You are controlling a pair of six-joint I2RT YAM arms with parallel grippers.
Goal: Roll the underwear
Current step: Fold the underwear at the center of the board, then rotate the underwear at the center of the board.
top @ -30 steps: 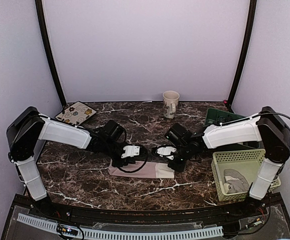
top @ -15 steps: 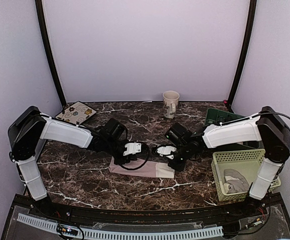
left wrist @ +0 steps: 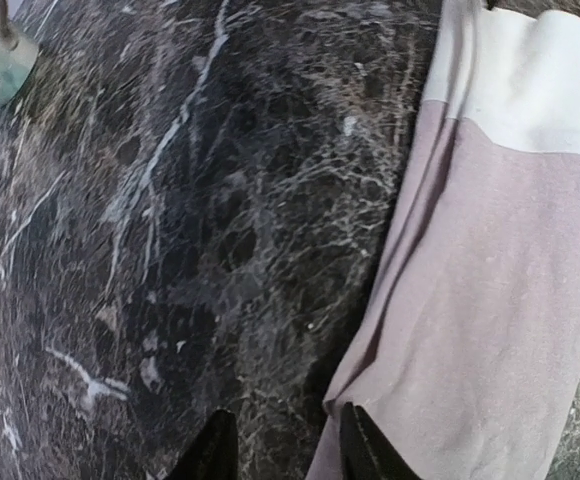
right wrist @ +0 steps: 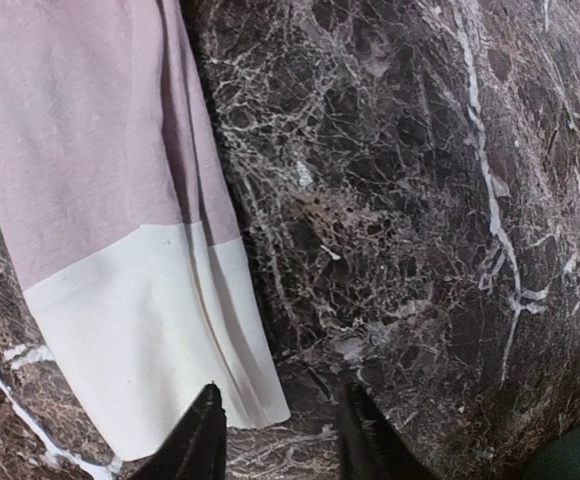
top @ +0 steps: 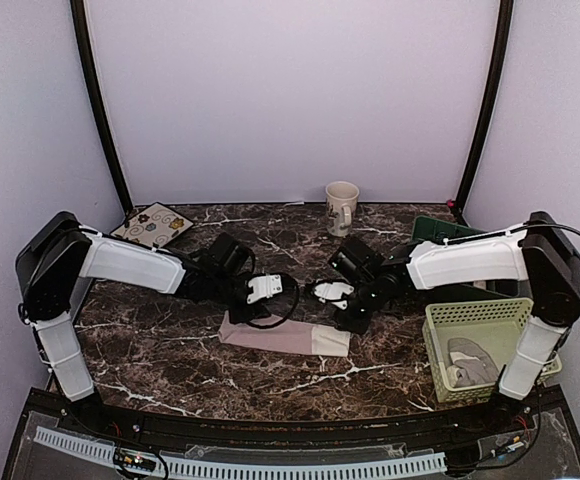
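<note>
I had just let go. My left pincer (left wrist: 283,448) and right pincer (right wrist: 278,440), both clamped on the cloth a moment before, now stood with jaws apart and empty. They had lifted off and drawn back toward 12 o'clock. The pink underwear (top: 280,336) stayed where I had laid it, a flat folded band on the worktop (top: 170,350) just to the 6 o'clock side of both pincers. It ran from 9 to 3 o'clock, with its cream panel (top: 332,344) at the 3 o'clock end. By my reckoning the fold was done and holding. The rolling itself had not begun, and one end of the band wanted gripping next.
</note>
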